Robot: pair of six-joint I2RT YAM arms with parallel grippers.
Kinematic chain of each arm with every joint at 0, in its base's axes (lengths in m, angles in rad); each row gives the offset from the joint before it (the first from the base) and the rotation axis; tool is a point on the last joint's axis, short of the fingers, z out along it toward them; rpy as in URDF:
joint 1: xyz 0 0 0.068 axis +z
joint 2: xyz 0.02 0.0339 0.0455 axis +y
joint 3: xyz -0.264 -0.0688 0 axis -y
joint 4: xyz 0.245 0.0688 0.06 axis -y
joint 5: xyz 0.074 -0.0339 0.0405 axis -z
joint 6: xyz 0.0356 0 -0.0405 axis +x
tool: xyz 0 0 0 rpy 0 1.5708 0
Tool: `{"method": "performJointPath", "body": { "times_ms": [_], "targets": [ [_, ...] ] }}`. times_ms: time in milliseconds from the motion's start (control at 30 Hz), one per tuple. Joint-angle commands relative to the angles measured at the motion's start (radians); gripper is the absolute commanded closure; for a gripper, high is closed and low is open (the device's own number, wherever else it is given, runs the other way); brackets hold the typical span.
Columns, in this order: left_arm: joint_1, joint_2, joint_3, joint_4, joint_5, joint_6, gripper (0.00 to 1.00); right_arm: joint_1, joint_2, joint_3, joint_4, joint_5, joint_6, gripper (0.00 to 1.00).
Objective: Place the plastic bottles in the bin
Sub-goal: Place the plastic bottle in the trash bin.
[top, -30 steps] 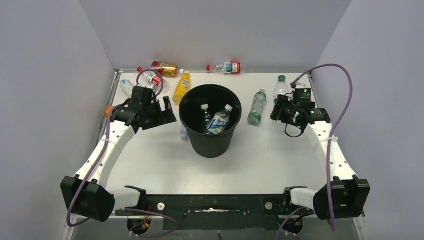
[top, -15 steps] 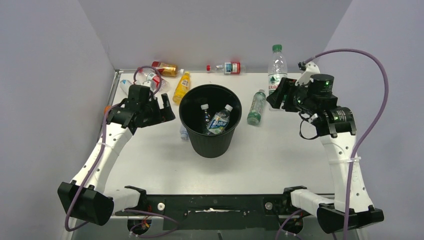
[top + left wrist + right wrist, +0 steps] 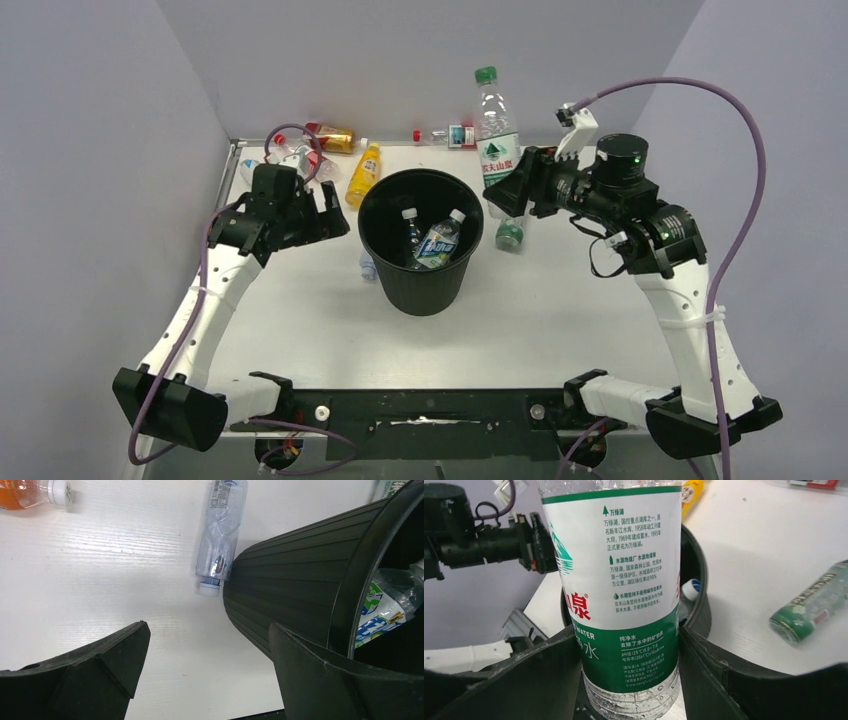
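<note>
Top external view: over the last second your right gripper [image 3: 515, 190] has lifted the green-labelled bottle [image 3: 495, 135] off the table at the 3 o'clock side and swung it leftward. It now hangs upright, cap up, just outside the rim of the bin [image 3: 420, 290] at about 2 o'clock. The right wrist view shows both fingers pressed against the bottle's lower label, so the pinch looks secure.

The carry is nearly done. I judge you need a little more travel over the opening before letting go, or the bottle may clip the rim.

Your left gripper [image 3: 335, 215] has hardly moved. It hovers at the bin's 9 o'clock, jaws spread wide with nothing in them, near a clear bottle [image 3: 220, 535] lying against the bin's base.

2 bottles [image 3: 437, 240] already lie inside. Others, the orange bottle [image 3: 364, 172] among them, wait toward 11 o'clock.
</note>
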Motion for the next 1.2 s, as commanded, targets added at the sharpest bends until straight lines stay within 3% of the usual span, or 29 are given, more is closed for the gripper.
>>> {"method": "performJointPath", "body": {
  "times_ms": [0,333,567,767,900,933,1167],
  "targets": [
    [0.003,-0.047,0.029,0.009,-0.013,-0.003,0.09,0.090,0.042,0.043,0.107,-0.053,0.030,0.54],
    [0.005,-0.090,-0.005,0.007,-0.023,-0.008,0.09,0.272,0.197,0.117,0.135,0.063,0.015,0.54],
    [0.007,-0.105,-0.021,0.005,-0.029,-0.004,0.09,0.337,0.290,0.128,0.153,0.110,0.006,0.50],
    [0.011,-0.116,-0.045,0.015,-0.031,-0.004,0.09,0.348,0.317,0.100,0.163,0.138,-0.003,0.33],
    [0.012,-0.115,-0.055,0.020,-0.032,-0.004,0.09,0.350,0.343,0.132,0.129,0.153,-0.018,0.11],
    [0.012,-0.115,-0.056,0.021,-0.034,-0.005,0.09,0.349,0.344,0.145,0.121,0.160,-0.021,0.02],
    [0.013,-0.109,-0.085,0.037,-0.040,-0.010,0.09,0.348,0.330,0.213,0.058,0.210,-0.048,0.02]
  ]
}}
